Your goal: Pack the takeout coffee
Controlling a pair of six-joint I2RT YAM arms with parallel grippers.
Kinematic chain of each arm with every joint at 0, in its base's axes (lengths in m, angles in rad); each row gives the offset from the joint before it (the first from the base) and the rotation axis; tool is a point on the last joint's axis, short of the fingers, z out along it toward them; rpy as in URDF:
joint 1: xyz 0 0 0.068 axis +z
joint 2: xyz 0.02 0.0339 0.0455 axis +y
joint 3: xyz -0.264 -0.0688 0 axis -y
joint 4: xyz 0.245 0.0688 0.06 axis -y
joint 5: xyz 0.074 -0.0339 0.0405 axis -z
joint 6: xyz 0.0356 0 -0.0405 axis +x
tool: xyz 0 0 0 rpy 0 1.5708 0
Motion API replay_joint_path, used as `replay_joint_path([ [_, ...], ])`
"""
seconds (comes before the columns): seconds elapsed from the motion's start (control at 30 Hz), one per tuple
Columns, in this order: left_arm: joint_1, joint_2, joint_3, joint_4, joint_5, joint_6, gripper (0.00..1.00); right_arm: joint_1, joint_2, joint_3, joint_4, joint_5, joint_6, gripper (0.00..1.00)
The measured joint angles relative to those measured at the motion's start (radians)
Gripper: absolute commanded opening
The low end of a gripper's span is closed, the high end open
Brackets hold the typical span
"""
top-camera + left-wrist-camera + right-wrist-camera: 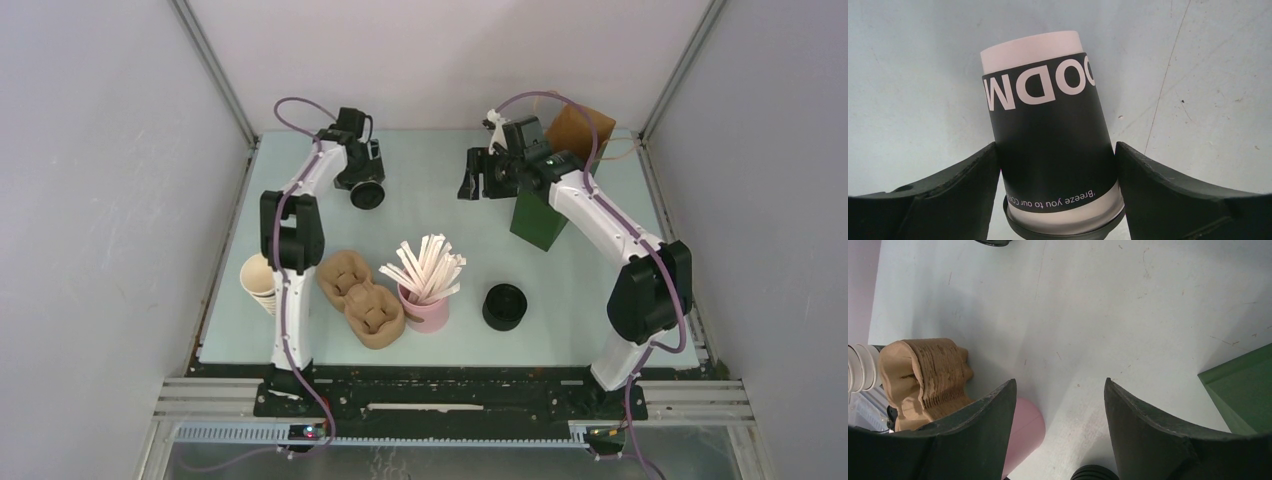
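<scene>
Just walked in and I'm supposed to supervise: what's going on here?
The left end effector straddles the takeout coffee toward the back of the table, left of centre, fingers close against both sides; a firm grip isn't clear. The right end effector hangs open and empty beside the green box. The stacked cup carriers nearer the bases hold nothing.

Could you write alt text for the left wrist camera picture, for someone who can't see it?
A black takeout coffee cup with white lettering fills the view, seen from the side, with two black fingers of the left gripper close against its sides. Behind it lies a pale, scuffed table.
</scene>
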Motion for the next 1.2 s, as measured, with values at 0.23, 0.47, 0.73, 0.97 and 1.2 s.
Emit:
replay_joint_path([
  [0.23,0.012,-0.098,-0.179,0.108,0.129,-0.072,0.73,0.006,-0.002,-0.002,0.002,0.012,-0.003,0.73],
  [0.47,0.011,-0.248,-0.44,0.307,0.365,-0.267,0.71,0.018,-0.029,-0.032,0.003,0.037,-0.007,0.74],
  [0.73,-0.029,-0.374,-0.625,0.705,0.597,-0.617,0.69,0.055,-0.105,-0.056,0.0,0.084,-0.019,0.74],
  [0.97,-0.145,-0.421,-0.871,1.17,0.656,-1.056,0.66,0.081,-0.163,-0.089,-0.004,0.124,-0.023,0.77],
  [1.2,-0.241,-0.421,-1.037,1.439,0.616,-1.407,0.66,0.118,-0.195,-0.148,0.008,0.176,-0.055,0.95],
])
